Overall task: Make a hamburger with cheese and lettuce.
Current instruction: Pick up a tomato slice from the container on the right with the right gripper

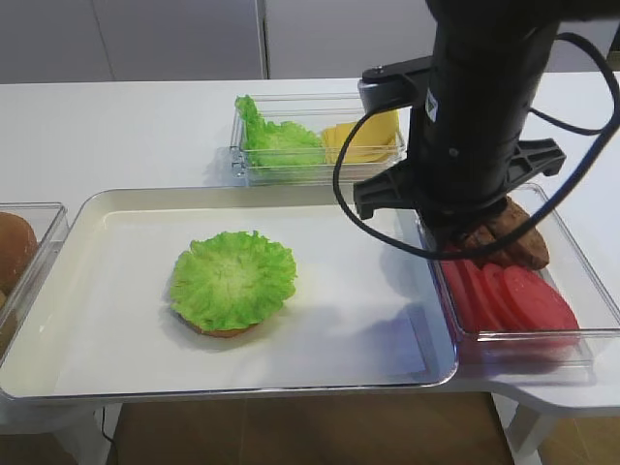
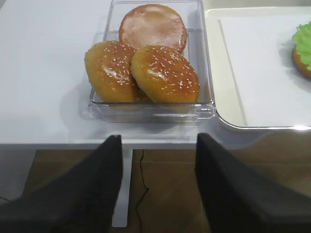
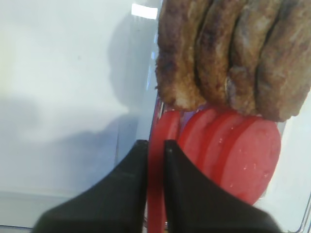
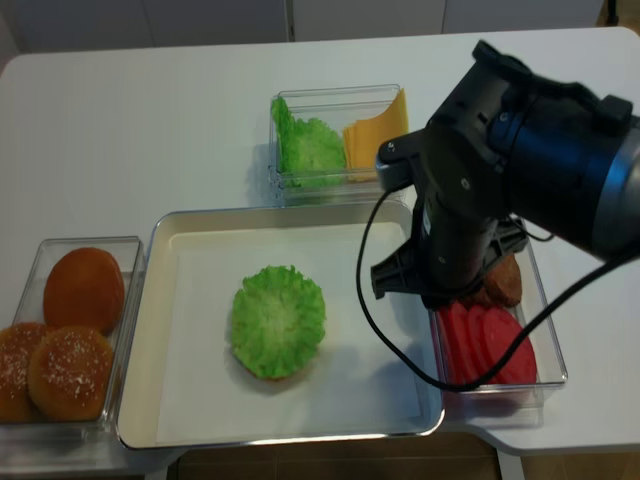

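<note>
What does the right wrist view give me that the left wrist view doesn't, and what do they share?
Only the right wrist view shows the right gripper, its fingers shut on a tomato slice standing on edge, with more tomato slices and the meat patties behind.

Only the left wrist view shows the open left gripper, the buns in their clear box, and the hamburger with its lettuce on the tray.

Both show the white table.

You've got the hamburger point(image 1: 231, 286) flat on the tray point(image 1: 116, 208) — bun base under frilly lettuce point(image 1: 232, 278); cheese point(image 1: 363, 138) slices lean in the back bin point(image 1: 315, 174) — beside spare leaves.
</note>
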Tool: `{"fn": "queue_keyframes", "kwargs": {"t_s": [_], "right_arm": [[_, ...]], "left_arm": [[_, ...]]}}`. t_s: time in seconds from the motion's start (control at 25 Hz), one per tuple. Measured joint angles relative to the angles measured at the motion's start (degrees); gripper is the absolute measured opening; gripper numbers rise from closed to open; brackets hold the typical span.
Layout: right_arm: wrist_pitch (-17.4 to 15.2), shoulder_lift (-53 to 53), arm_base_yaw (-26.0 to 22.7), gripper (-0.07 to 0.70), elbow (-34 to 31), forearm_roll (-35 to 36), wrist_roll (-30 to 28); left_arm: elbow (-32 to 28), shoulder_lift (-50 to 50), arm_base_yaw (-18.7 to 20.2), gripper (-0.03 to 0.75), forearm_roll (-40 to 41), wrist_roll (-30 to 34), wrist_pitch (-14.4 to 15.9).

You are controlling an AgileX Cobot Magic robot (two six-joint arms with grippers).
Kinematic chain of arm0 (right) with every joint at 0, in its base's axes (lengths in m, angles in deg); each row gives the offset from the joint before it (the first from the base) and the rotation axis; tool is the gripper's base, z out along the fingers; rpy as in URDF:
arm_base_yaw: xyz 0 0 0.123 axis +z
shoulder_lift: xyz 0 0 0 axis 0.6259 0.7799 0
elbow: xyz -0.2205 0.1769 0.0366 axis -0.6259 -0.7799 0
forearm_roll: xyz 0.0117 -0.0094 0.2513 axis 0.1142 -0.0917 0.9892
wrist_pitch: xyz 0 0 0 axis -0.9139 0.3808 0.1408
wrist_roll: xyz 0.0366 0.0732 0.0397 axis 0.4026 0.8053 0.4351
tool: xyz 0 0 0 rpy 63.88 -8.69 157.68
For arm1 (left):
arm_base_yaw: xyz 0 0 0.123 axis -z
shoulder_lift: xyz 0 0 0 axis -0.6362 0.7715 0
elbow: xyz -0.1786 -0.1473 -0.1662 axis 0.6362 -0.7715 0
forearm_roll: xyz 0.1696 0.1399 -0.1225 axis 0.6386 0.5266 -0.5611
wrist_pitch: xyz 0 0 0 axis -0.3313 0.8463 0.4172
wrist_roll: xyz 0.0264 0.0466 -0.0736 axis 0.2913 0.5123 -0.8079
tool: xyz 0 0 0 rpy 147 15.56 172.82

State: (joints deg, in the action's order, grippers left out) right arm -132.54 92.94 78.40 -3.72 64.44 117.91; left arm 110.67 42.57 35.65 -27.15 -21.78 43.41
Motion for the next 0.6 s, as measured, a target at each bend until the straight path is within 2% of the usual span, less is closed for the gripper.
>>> {"fn": "queue_keyframes", "kwargs": {"t_s": [0.6], "right_arm": [[-1.02, -6.93, 0.0, 0.062, 1.22, 1.45, -0.11]], "left_arm": [[0.0, 0.0, 0.0, 0.356, 0.0, 0.0, 0.0]]}}
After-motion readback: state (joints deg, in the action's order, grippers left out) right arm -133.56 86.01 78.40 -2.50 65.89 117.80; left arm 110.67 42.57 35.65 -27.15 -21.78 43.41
